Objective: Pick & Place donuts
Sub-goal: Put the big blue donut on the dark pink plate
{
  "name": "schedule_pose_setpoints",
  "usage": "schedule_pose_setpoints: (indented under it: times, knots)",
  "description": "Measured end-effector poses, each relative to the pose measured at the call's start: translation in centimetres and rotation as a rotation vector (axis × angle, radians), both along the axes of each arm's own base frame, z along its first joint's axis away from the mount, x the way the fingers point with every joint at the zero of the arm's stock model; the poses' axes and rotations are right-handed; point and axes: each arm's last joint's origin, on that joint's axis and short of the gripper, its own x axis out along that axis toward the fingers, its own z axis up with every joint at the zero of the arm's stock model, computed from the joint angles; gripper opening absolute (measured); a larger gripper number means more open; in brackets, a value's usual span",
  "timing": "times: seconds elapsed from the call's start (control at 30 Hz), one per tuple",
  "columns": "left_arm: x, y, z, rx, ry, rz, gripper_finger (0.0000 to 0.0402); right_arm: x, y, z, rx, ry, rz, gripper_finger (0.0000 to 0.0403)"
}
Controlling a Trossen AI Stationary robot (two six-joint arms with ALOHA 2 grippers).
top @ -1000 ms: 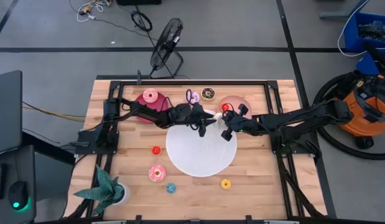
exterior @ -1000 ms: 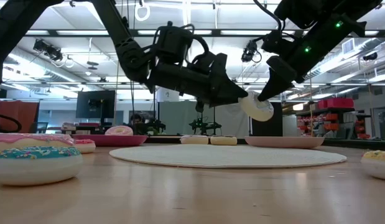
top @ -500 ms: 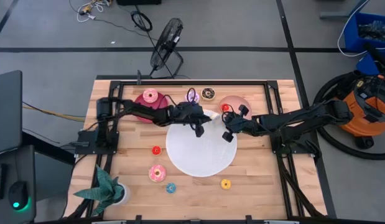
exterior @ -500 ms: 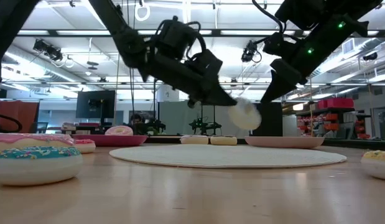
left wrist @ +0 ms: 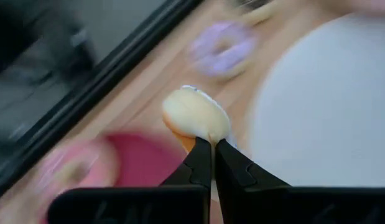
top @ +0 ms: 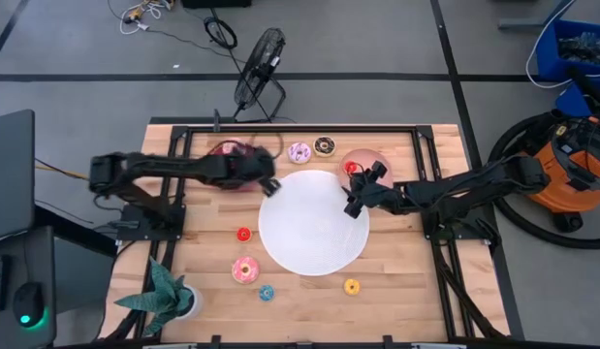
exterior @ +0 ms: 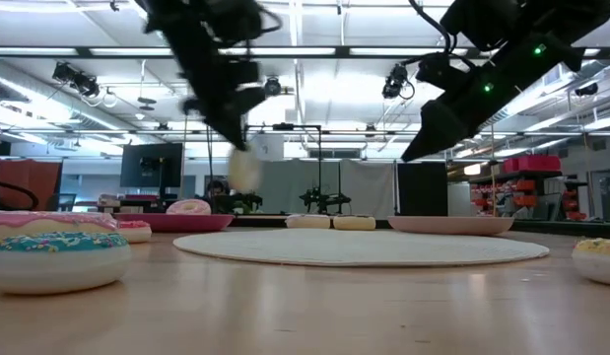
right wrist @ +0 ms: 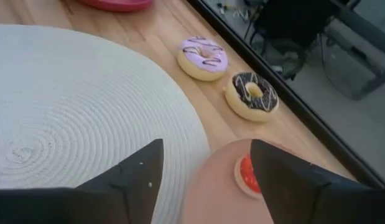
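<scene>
Left gripper (left wrist: 212, 144), left of centre in your high view, pinches the white donut (left wrist: 195, 115) by its edge; a fast swing could fling it off. Right gripper (right wrist: 204, 163) hangs open, empty.

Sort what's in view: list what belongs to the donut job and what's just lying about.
Job: white donut, shut in the left pincer; purple donut; chocolate donut; red donut on the salmon plate; loose red donut; sprinkled pink donut; blue donut; yellow donut; right pincer, open.
Lying about: potted plant; fan; shop vacuum.
</scene>
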Motion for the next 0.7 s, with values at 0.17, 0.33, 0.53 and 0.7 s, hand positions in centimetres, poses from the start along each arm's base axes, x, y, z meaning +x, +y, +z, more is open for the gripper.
schedule_pose_setpoints:
  times: [0.17,0.33,0.53,0.7]
  knots:
    - [-6.2,0.8,-1.2,-0.048,-0.061,0.222,0.0007,0.0,0.0,0.0,-0.028,0.011,0.029,0.0243]
    - [-10.5,1.6,-3.6,-0.051,-0.182,0.359,0.0007,0.1,0.1,0.0,-0.019,0.015,0.068,0.0232]
    - [-12.6,2.1,-5.6,-0.029,-0.231,0.415,0.0007,0.3,0.1,0.1,-0.034,0.016,0.097,0.0224]
    - [-13.8,2.4,-7.3,-0.037,-0.177,0.456,0.0011,0.3,0.1,0.2,-0.038,0.017,0.100,0.0224]
